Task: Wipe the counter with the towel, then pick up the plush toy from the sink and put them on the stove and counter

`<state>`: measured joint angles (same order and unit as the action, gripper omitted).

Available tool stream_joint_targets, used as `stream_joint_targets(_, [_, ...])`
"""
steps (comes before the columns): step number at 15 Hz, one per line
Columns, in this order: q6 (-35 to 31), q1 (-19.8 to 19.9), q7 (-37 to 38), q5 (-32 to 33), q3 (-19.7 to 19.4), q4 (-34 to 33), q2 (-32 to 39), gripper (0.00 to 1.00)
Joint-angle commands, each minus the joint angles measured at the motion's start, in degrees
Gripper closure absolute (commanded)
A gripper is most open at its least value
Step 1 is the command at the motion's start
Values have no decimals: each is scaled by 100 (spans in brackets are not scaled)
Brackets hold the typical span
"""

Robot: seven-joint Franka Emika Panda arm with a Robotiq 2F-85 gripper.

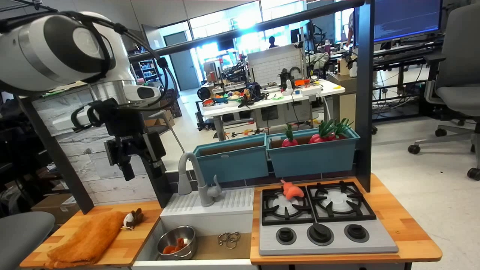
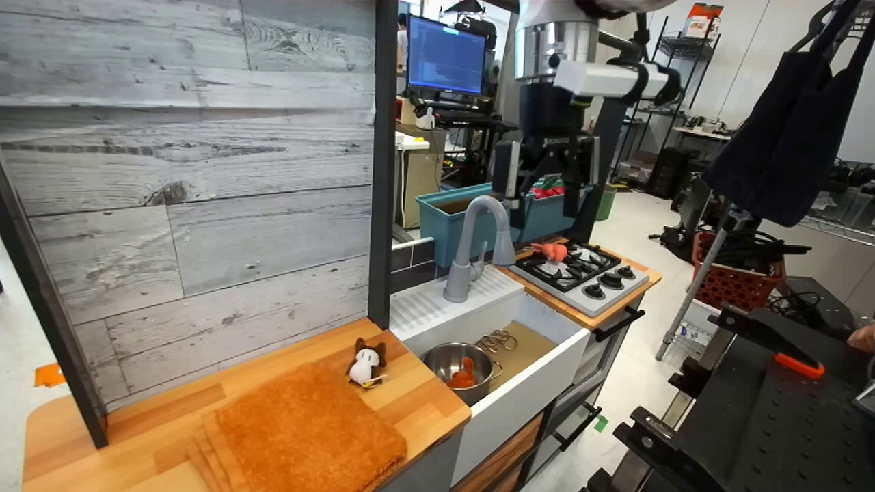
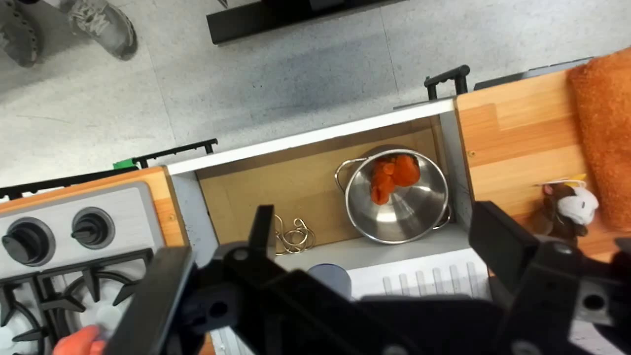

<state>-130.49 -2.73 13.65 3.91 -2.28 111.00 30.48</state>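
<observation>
The orange towel [image 1: 90, 236] lies flat on the wooden counter [image 2: 164, 454], left of the sink in an exterior view. A brown and white plush toy [image 2: 366, 367] lies beside it, also seen in the wrist view [image 3: 574, 207]. A coral-red soft toy [image 1: 292, 190] lies on a rear burner of the stove [image 1: 330, 247]. The white sink [image 2: 519, 400] holds a metal pot [image 3: 399, 222] with orange-red pieces [image 3: 387, 177] inside. My gripper [image 1: 144, 170] is open and empty, high above the sink's faucet side; it also shows in an exterior view [image 2: 552, 208].
The grey faucet [image 2: 472, 253] rises behind the sink, below my gripper. Curled metal wire [image 3: 296, 237] lies on the sink floor. Teal planters [image 1: 232, 165] with red radishes [image 1: 318, 138] hang behind. A dark post [image 2: 381, 171] and wood-patterned panel [image 2: 191, 164] stand at the counter's back.
</observation>
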Motion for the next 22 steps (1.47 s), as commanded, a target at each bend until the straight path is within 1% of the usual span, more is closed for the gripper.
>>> stream_joint_targets(1, [-178, -321, 330, 198, -100, -854, 1011, 0])
stream_joint_targets(3, [-273, -448, 416, 231, -162, -1255, 1527, 0])
stream_joint_targets(5, [-257, -482, 425, 158, -178, -1613, 1926, 0])
stream_joint_targets(6, [-242, -429, 321, 48, -109, -1105, 1498, 0])
stream_joint_targets(8, [-243, -440, 319, 40, -114, -1223, 1700, 0])
stream_joint_targets(12, [-242, -436, 320, 42, -113, -1214, 1629, 0])
stream_joint_targets(13, [-673, -447, 488, -6, -134, -1158, 1680, 0])
stream_joint_targets(14, [-756, -500, 591, 12, -184, -1222, 1780, 0])
stream_joint_targets(16, [-934, -678, 981, 111, -370, -1515, 2201, 0])
stream_joint_targets(20, [-486, -919, 1486, 95, -624, -2468, 3314, 0])
stream_joint_targets(22, [-529, -1032, 1701, 87, -727, -2989, 3906, 0])
